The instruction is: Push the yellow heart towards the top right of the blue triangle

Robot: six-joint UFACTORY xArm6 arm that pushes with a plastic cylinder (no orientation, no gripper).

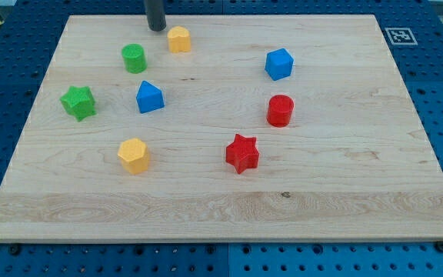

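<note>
The yellow heart (178,38) lies near the view's top, up and to the right of the blue triangle (150,97), with a gap between them. My tip (157,28) rests on the board just left of the yellow heart, slightly above it in the view and very close to it; I cannot tell whether they touch. The blue triangle sits left of the board's middle.
A green cylinder (134,58) lies left of the heart, a green star (78,102) at the far left. A yellow pentagon-like block (134,155) lies below the triangle. A blue cube (279,64), a red cylinder (280,110) and a red star (242,153) are right of centre on the wooden board (344,215).
</note>
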